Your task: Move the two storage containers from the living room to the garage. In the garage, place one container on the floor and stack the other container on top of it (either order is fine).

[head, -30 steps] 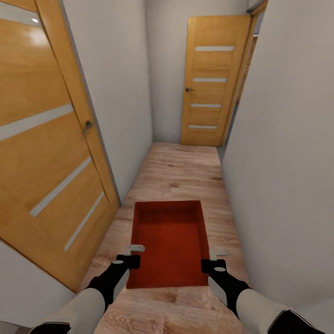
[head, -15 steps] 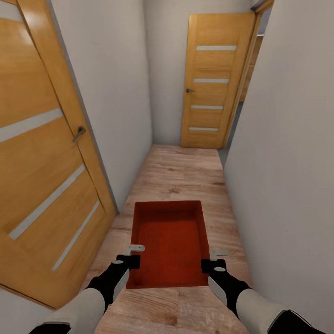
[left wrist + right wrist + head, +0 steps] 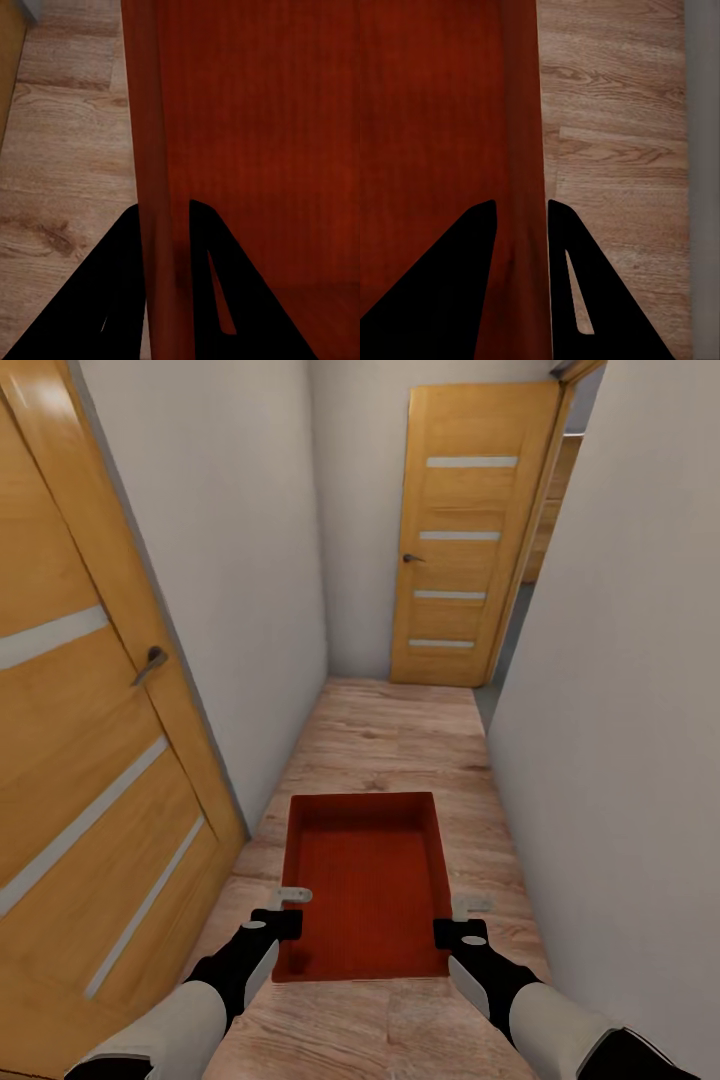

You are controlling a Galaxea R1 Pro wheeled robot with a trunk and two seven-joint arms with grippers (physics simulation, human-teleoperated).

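Note:
An orange-red lidless storage container [image 3: 365,880] hangs level in front of me, held between both arms above a light wood-plank corridor floor. My left gripper [image 3: 283,917] is shut on its left wall [image 3: 156,150], one finger on each side of it. On the opposite side my right gripper [image 3: 458,922] is shut on the right wall [image 3: 529,150] the same way. The ribbed inside of the container is empty.
I am in a narrow corridor between white walls [image 3: 620,690]. A honey-wood door [image 3: 80,760] with frosted strips stands close on my left. Another such door [image 3: 462,540] stands ajar at the far end, with a dark gap [image 3: 515,625] to its right.
The view has advanced down the corridor: the left door has slid back past me and the far door looks slightly nearer. The container and both grippers keep the same hold.

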